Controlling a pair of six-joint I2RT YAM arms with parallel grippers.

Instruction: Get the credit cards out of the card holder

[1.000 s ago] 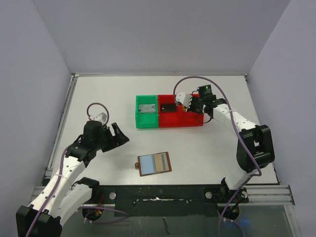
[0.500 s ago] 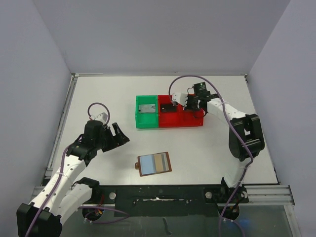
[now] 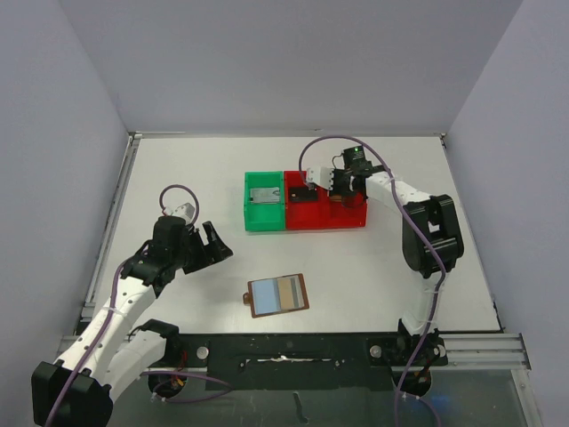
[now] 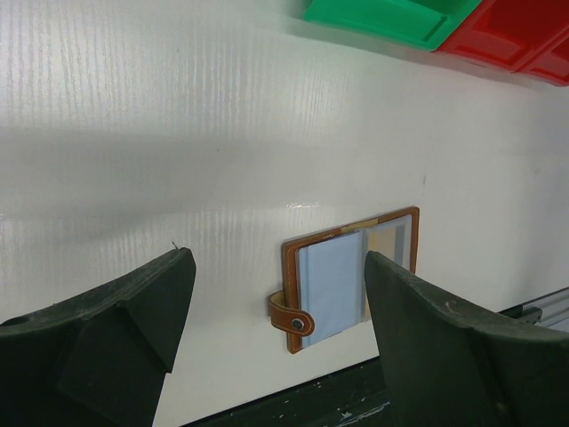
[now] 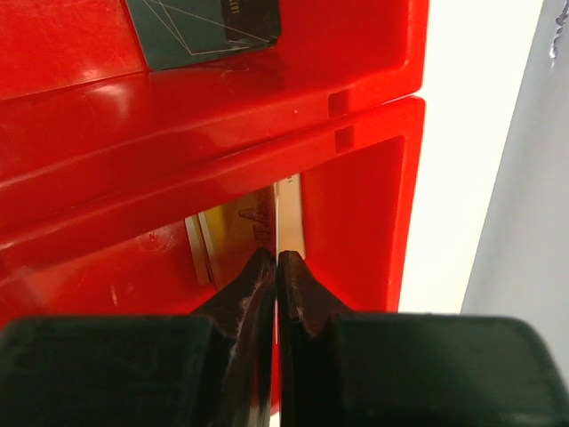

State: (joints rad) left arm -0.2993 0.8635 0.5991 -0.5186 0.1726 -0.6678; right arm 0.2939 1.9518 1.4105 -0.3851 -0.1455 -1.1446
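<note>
Around the right tool (image 5: 277,260), the red bin (image 5: 133,116) is glossy plastic. Ahead of the left tool (image 4: 277,267), the card holder (image 4: 351,276) looks leather-like; the desk (image 4: 178,116) is finely ribbed, faintly shiny.

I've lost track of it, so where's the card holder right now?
In the top view the card holder lies open on the table by its near edge, roughly central, apart from the green bin and red bin behind it.

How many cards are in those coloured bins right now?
3: a grey card in the green bin, a dark card in the middle red bin, a gold card in the end red bin, below another pinched by the right gripper. Others may hide beneath.
</note>
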